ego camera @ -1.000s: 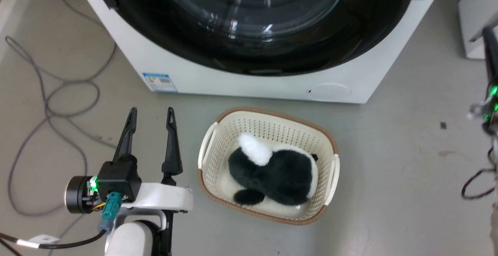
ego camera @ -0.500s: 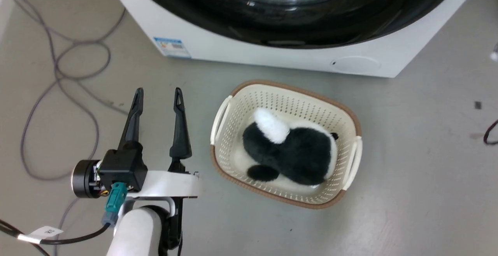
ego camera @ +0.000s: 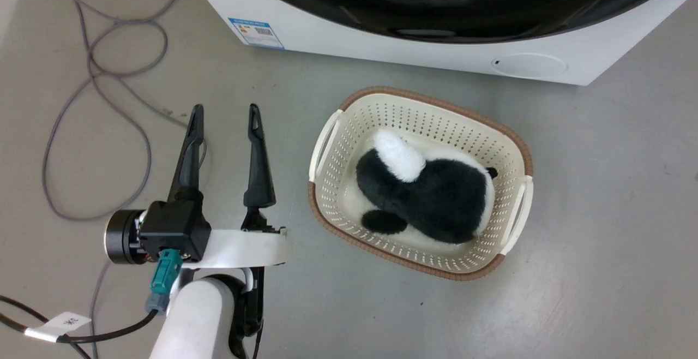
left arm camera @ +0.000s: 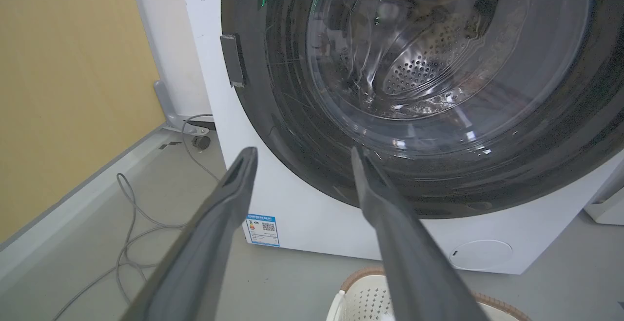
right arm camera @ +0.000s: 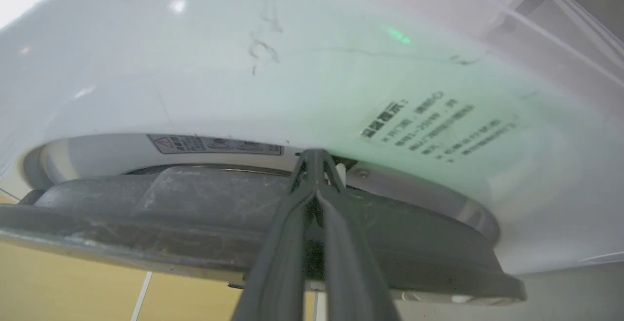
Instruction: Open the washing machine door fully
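Observation:
The white washing machine [ego camera: 381,48] runs along the top of the head view, with the lower arc of its glossy black door [ego camera: 463,4] showing. In the left wrist view the door [left arm camera: 438,91] lies against the machine [left arm camera: 312,218], its small tab [left arm camera: 233,60] on the left edge. My left gripper [ego camera: 224,116] hangs open and empty over the floor, well short of the door. In the right wrist view my right gripper [right arm camera: 316,155] is shut, tips at the seam between the dark door rim [right arm camera: 170,204] and the white front [right arm camera: 195,77].
A cream laundry basket [ego camera: 349,102] holding a black-and-white plush toy [ego camera: 431,195] stands on the floor just right of my left gripper. Grey cables [ego camera: 109,59] loop over the floor at the left. A yellow wall [left arm camera: 63,91] stands left of the machine.
The head camera has turned, so the machine has slid up and partly out of the picture and the basket sits further right. The left gripper stays open.

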You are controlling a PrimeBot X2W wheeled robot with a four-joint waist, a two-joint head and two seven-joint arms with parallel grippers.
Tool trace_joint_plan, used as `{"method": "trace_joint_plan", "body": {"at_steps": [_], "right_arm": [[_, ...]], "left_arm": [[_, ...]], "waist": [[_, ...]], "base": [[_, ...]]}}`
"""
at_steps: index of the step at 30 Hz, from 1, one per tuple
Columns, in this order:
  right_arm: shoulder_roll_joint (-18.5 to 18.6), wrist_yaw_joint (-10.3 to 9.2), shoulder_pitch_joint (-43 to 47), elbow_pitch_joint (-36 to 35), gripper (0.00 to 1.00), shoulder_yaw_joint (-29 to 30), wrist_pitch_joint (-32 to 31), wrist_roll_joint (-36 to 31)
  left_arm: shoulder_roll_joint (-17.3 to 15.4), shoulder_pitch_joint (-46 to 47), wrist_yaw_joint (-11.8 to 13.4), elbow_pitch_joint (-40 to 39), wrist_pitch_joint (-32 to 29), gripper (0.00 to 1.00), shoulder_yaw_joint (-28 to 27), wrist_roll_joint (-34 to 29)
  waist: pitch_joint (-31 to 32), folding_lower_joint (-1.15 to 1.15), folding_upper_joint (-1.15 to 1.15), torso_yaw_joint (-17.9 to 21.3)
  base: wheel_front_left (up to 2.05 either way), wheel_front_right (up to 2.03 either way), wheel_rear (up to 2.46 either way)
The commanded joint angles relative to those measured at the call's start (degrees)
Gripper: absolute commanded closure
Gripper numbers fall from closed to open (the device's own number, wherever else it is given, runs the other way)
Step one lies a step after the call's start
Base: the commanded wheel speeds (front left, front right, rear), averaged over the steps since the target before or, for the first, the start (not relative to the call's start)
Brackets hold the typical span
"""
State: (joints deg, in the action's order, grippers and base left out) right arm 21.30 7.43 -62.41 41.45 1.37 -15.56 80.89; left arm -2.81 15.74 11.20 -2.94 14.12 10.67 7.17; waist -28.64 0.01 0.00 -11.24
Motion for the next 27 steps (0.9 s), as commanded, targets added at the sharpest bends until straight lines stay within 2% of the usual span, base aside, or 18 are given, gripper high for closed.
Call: {"method": "trace_joint_plan", "body": {"at_steps": [1, 10, 27], "right_arm": [[0.31, 0.06, -2.20, 0.44, 1.00, -1.78, -2.46, 2.08], [0.54, 0.06, 1.20, -3.32, 1.00, -5.73, -11.23, 4.86], [-0.91, 0.06, 15.17, -14.82, 1.00, -12.05, -20.07, 7.25]], "left_arm": [[-0.07, 1.43, 0.65, -0.11, 0.68, 0.00, 0.45, 0.43], [-0.07, 1.03, 0.43, 0.90, 0.88, 0.00, 0.22, 0.59], [-0.07, -3.05, -1.10, 2.74, 0.88, 0.00, -2.41, -0.24]], "waist": [[-0.69, -0.01, 0.00, -0.23], [1.29, -0.01, 0.00, 0.61], [8.83, -0.01, 0.00, 4.01]], "base": [[0.00, 0.00, 0.00], [0.00, 0.00, 0.00], [0.00, 0.00, 0.00]]}}
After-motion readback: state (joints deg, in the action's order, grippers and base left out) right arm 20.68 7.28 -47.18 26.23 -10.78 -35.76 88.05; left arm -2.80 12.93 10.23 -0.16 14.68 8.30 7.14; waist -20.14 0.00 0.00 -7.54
